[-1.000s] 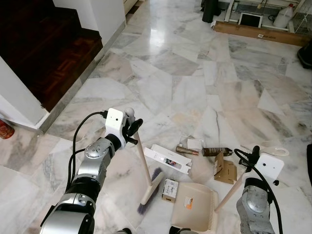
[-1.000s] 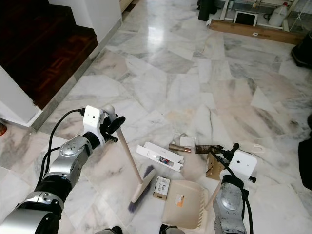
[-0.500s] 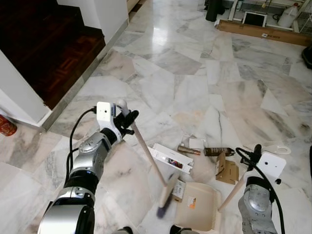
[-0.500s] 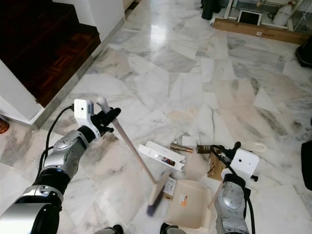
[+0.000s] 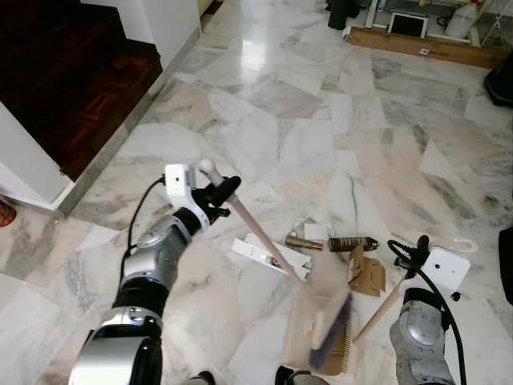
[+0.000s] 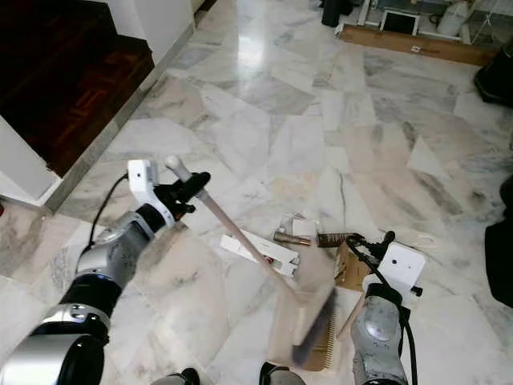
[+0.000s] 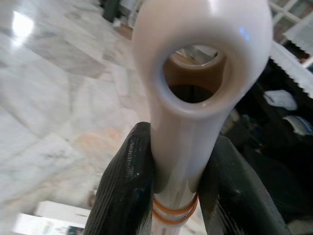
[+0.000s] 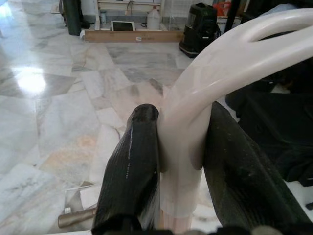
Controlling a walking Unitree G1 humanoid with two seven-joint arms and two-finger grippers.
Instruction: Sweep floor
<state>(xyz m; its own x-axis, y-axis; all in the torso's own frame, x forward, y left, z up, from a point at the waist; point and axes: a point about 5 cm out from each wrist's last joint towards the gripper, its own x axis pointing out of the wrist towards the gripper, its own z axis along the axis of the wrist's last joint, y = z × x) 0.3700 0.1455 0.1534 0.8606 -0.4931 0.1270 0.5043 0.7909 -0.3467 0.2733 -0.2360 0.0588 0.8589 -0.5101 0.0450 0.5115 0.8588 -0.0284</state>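
My left gripper (image 5: pixel 218 192) is shut on the top of the cream broom handle (image 7: pixel 188 122), whose looped end sticks out past the black fingers (image 7: pixel 128 191). The stick slants down to the right. Its blurred broom head (image 5: pixel 330 327) is over the beige dustpan (image 5: pixel 300 345) on the marble floor. My right gripper (image 5: pixel 411 258) is shut on the dustpan's long handle (image 8: pixel 188 147). Litter lies just beyond the pan: a white box (image 5: pixel 268 255), a brown tube (image 5: pixel 304 242), a dark bottle (image 5: pixel 353 242) and a cardboard scrap (image 5: pixel 365 277).
A dark wooden step (image 5: pixel 76 80) and a white wall corner (image 5: pixel 24 160) are to the left. A long cardboard box (image 5: pixel 425 44) lies at the far back. A black object (image 5: pixel 506 273) is at the right edge, with the looped end of the dustpan's handle held up near it.
The broom head has swept rightward from left of a small box to over the dustpan. The small box no longer shows. The dustpan and right arm have stayed put.
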